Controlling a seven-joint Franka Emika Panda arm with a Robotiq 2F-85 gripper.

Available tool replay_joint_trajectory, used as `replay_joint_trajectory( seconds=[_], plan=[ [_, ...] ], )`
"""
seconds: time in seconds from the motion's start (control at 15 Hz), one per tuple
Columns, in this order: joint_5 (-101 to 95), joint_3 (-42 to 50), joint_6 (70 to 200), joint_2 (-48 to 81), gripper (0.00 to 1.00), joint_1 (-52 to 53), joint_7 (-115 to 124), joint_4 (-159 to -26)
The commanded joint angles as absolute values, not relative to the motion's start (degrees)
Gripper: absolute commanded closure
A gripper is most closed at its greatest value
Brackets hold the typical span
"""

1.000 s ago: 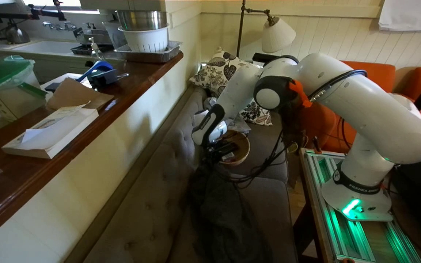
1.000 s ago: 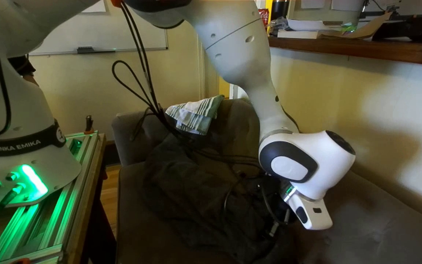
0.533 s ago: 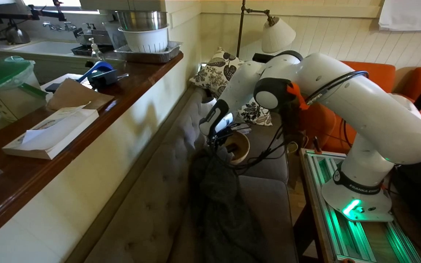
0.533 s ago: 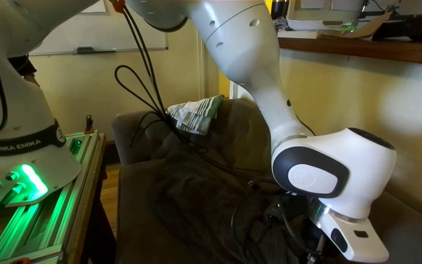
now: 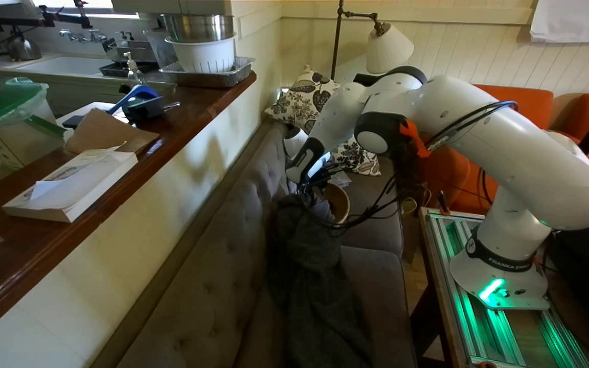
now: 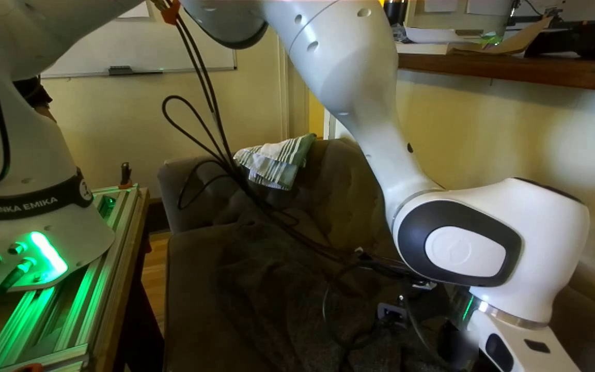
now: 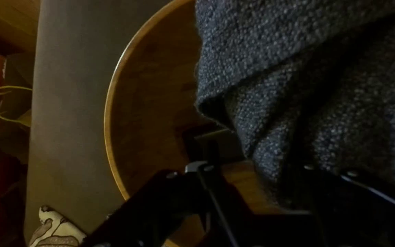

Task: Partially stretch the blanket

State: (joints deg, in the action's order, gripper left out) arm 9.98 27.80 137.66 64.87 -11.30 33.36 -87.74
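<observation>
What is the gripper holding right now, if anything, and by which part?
Probably nothing: the gripper is opening and letting go of the blanket's bunched folds over the bowl; the contact itself is too dark to confirm.

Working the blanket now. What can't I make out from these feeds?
Near end of the blanket: cut off by the bottom edge in an exterior view.
Whether the opening hand still touches the blanket: wrist view, shadow and folds obscure its tips.
What the dark object in the wooden bowl is: wrist view, the blanket hides part.
</observation>
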Motion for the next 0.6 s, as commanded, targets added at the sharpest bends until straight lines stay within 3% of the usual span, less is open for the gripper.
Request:
replay_joint_trajectory(
  seconds=[0.0, 0.27, 0.53],
  plan=[
    [8.15, 25.32, 131.65, 61.28, 0.27, -10.58, 33.53, -90.88],
    [12.54, 18.75, 125.08, 55.13, 0.01, -12.59, 31.00, -95.90],
    [15.76, 14.83, 123.52, 51.15, 0.00, -12.22, 30.56, -101.32]
  ],
)
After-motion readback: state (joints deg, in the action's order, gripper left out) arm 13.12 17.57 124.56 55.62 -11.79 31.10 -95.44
